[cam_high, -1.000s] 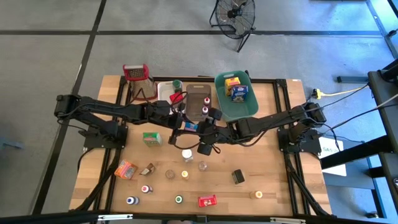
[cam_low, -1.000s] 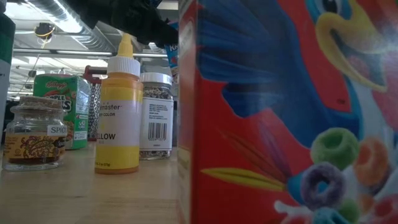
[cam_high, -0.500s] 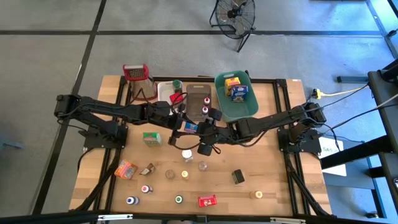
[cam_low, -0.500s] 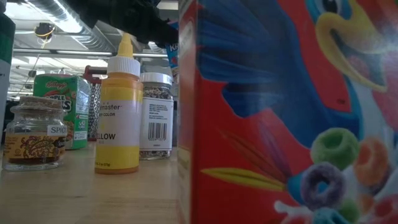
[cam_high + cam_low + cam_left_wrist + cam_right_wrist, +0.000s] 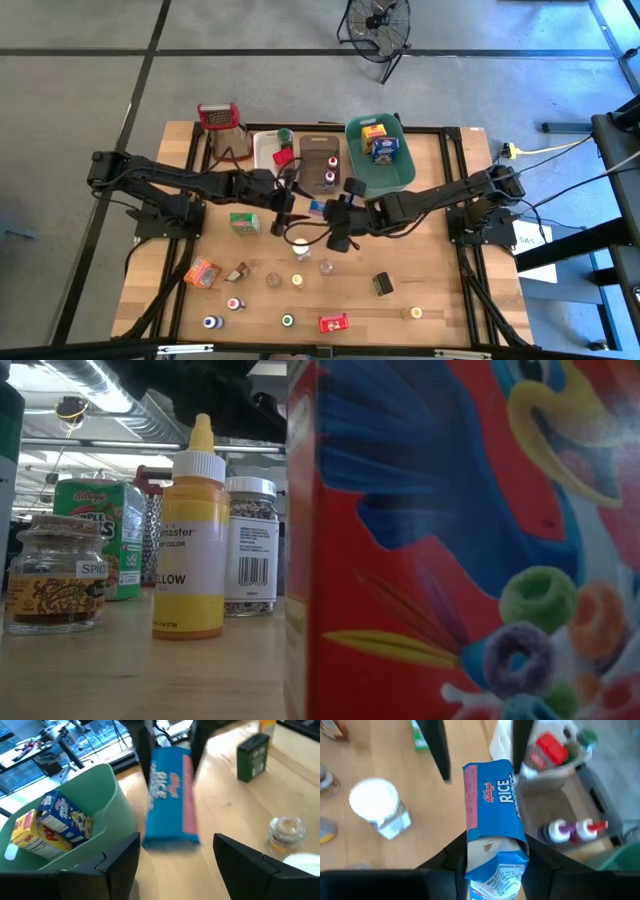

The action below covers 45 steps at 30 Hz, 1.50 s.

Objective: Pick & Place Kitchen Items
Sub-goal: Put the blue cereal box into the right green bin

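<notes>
Right pincer (image 5: pixel 492 855) clamps the blue cardboard Rice cereal box (image 5: pixel 492 805) above mid-bench (image 5: pixel 440 290). Left pincer (image 5: pixel 172 855) stands apart, fingers clear of the box.

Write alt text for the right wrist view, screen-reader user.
The right gripper holds a blue Kellogg's Rice cereal box by one end above the wooden table, the left arm's two dark fingers standing open to either side of its other end. Nearby are a white-capped jar and a brown bin holding small bottles.
</notes>
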{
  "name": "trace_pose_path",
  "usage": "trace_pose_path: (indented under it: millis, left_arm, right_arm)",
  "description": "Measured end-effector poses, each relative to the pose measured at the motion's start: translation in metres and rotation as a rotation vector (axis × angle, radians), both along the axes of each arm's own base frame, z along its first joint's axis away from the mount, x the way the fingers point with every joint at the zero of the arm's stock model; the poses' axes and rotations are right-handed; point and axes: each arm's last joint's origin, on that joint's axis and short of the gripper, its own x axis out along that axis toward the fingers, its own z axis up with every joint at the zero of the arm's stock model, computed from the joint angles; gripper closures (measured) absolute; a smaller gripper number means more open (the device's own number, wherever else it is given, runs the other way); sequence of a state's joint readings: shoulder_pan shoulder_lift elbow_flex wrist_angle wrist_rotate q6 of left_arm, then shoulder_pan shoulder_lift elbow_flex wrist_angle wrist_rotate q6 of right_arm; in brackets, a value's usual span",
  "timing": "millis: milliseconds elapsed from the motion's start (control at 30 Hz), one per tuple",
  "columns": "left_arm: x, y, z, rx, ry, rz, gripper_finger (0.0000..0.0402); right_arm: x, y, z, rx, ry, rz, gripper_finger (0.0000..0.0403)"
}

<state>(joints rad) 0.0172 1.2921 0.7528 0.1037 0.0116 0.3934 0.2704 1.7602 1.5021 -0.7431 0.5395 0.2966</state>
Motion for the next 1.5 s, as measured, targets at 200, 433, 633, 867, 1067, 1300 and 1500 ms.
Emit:
trace_pose_path:
  millis: [200,433,633,867,1067,1300,1500]
  left_arm:
    - [-0.001,-0.001,-0.002,0.004,0.024,-0.005,0.0159]
    - [-0.003,-0.001,-0.007,0.0,0.074,-0.011,0.0159]
    - [-0.003,-0.001,-0.007,-0.001,0.079,-0.011,0.0159]
    - [-0.004,-0.001,-0.007,-0.007,0.083,-0.008,0.016]
    - [-0.004,-0.001,-0.008,-0.009,0.092,-0.008,0.0161]
    - [-0.005,-0.001,-0.01,-0.01,0.115,-0.007,0.0162]
    - [-0.007,-0.001,-0.013,-0.01,0.152,-0.007,0.0162]
  right_arm:
    - [-0.016,0.002,0.009,0.042,0.017,-0.055,0.0267]
    - [-0.052,-0.002,0.044,0.111,-0.027,-0.123,0.0267]
    - [-0.085,-0.017,0.072,0.101,-0.112,-0.276,0.0267]
    - [-0.092,-0.043,0.08,-0.113,-0.271,-0.542,0.0267]
    - [-0.076,-0.066,0.067,-0.148,-0.289,-0.688,0.0267]
    - [-0.051,-0.097,0.036,-0.237,-0.186,-0.789,0.0267]
    - [-0.036,-0.119,0.013,-0.26,-0.116,-0.851,0.0267]
